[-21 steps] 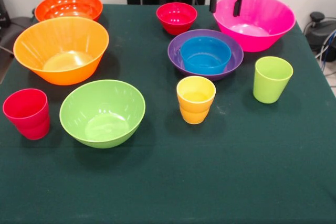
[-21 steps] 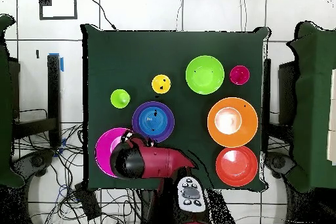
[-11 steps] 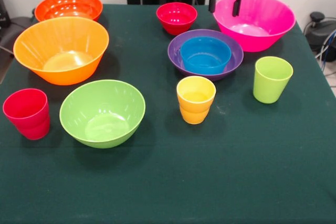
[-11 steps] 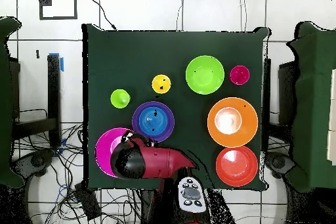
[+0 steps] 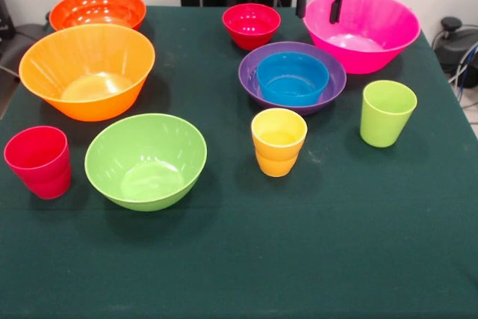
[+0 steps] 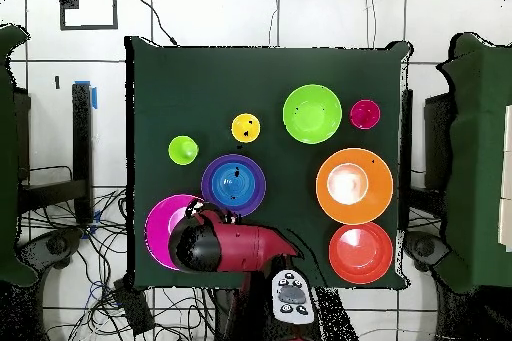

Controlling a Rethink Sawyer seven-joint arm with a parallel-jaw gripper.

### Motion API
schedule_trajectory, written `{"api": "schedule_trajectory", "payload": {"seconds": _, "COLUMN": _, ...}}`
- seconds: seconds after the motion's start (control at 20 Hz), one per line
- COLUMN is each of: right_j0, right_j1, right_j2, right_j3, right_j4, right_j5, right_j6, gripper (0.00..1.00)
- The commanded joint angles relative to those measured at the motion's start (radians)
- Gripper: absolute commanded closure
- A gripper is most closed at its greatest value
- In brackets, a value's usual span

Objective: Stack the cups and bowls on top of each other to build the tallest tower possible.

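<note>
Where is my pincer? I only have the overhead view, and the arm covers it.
Observer: The pincer hangs open and empty at the far rim of the pink bowl.
Operator: I count six bowls. Is one missing?
Observer: No. The small red bowl is hidden under the arm; it stands beside the pink bowl, apart from it.
Operator: Is it upright?
Observer: Yes, mouth up and empty.
</note>
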Motion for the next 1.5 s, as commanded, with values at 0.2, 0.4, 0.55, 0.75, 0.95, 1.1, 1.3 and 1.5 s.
{"api": "schedule_trajectory", "payload": {"seconds": 0.2, "right_j0": -0.015, "right_j1": 0.066, "right_j2": 0.063, "right_j3": 0.018, "right_j4": -0.038, "right_j5": -0.006, "right_j6": 0.082, "gripper": 0.0}}
{"api": "schedule_trajectory", "payload": {"seconds": 0.4, "right_j0": -0.069, "right_j1": 0.125, "right_j2": 0.076, "right_j3": 0.005, "right_j4": -0.079, "right_j5": -0.07, "right_j6": 0.056, "gripper": 0.0}}
{"api": "schedule_trajectory", "payload": {"seconds": 0.55, "right_j0": -0.098, "right_j1": 0.141, "right_j2": 0.084, "right_j3": -0.008, "right_j4": -0.108, "right_j5": -0.074, "right_j6": 0.034, "gripper": 0.0}}
{"api": "schedule_trajectory", "payload": {"seconds": 0.75, "right_j0": -0.108, "right_j1": 0.182, "right_j2": 0.086, "right_j3": -0.023, "right_j4": -0.139, "right_j5": -0.11, "right_j6": 0.043, "gripper": 0.0}}
{"api": "schedule_trajectory", "payload": {"seconds": 0.95, "right_j0": -0.119, "right_j1": 0.219, "right_j2": 0.095, "right_j3": -0.045, "right_j4": -0.161, "right_j5": -0.133, "right_j6": 0.049, "gripper": 0.0}}
{"api": "schedule_trajectory", "payload": {"seconds": 1.1, "right_j0": -0.108, "right_j1": 0.212, "right_j2": 0.096, "right_j3": -0.033, "right_j4": -0.157, "right_j5": -0.133, "right_j6": 0.069, "gripper": 0.0}}
{"api": "schedule_trajectory", "payload": {"seconds": 1.3, "right_j0": -0.083, "right_j1": 0.176, "right_j2": 0.099, "right_j3": 0.005, "right_j4": -0.135, "right_j5": -0.143, "right_j6": 0.11, "gripper": 0.0}}
{"api": "schedule_trajectory", "payload": {"seconds": 1.5, "right_j0": -0.088, "right_j1": 0.123, "right_j2": 0.117, "right_j3": 0.028, "right_j4": -0.124, "right_j5": -0.089, "right_j6": 0.103, "gripper": 0.0}}
